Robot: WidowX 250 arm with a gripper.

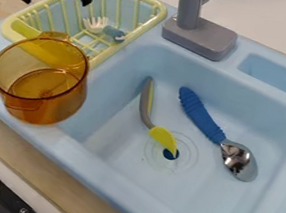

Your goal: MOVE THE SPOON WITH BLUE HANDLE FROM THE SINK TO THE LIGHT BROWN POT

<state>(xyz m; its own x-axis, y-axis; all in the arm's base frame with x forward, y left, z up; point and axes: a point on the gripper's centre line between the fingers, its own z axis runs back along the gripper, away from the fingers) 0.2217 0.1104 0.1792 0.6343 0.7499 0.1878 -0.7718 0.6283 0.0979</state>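
Light blue toy sink point(179, 200) with two eating tools inside, one amber pot at its left

You see one large basin, and one smaller recess point(281, 78) in the far right rim. Light wood counter point(62, 170) runs along the near left side. One grey faucet point(200, 36) stands at the far rim.

Inside the large basin you can count two tools. One is the spoon with blue handle point(202, 115), which is the one of your task. It lies in the right part; its handle points to the far left, and its one metal bowl point(237, 160) points to the near right. To the left of it, apart, lies one grey and yellow utensil point(147, 101). Its yellow head is over a part of the one drain point(170, 154).

On the left side you find one pot point(42, 96), of clear amber material, upright, well apart from the spoon. Behind it, one pale yellow rack point(132, 41) holds one small fork point(98, 25) with white tines.

Your one black gripper point(54, 3) hangs at the far left, above the rack area. Its two fingers stand wide apart, so the claw is open, and nothing is between them.
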